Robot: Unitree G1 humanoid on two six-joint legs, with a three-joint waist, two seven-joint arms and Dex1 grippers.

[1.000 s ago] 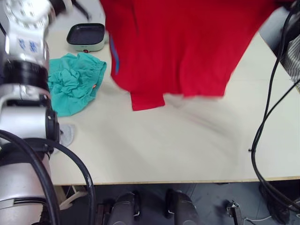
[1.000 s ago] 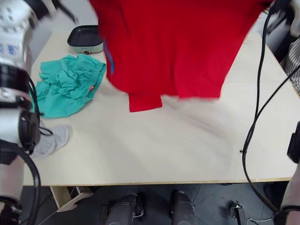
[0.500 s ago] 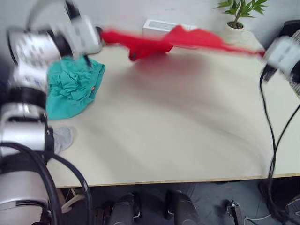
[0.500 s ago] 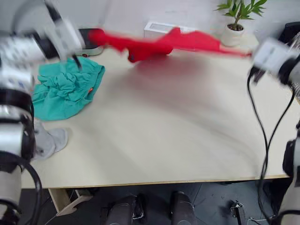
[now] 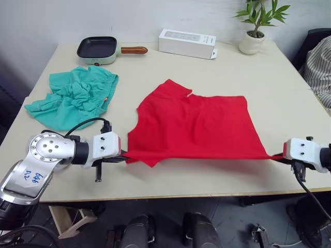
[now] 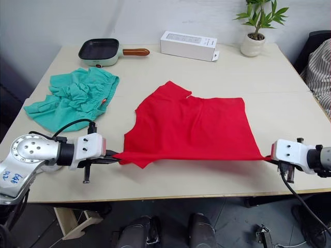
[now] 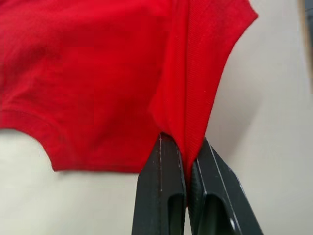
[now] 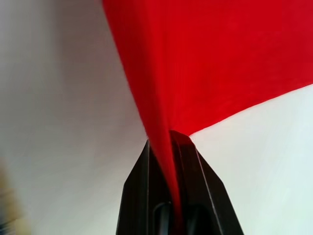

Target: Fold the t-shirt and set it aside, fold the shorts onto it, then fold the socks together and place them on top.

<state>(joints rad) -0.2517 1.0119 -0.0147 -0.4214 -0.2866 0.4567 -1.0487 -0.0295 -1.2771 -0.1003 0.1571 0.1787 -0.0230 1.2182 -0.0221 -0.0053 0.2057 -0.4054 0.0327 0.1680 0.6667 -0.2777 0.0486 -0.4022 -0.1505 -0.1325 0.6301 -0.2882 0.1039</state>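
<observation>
While spread on table [image 5: 207, 67], t-shirt [image 5: 199, 126] pinched by left gripper [image 7: 185, 161], right gripper [image 8: 171, 147]

Pale wooden counter [image 5: 207, 175] set before a plain white wall [image 5: 62, 20]. At its far edge: a small green frying pan [image 5: 97, 49] with a wooden handle, a white rectangular box [image 5: 186, 43], and a potted plant [image 5: 254, 28]. Dark floor [image 5: 232, 227] below the near edge.

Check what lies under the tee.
Bare table shows all round the tee, spread flat between left gripper and right gripper. Whatever it covers is hidden.
</observation>
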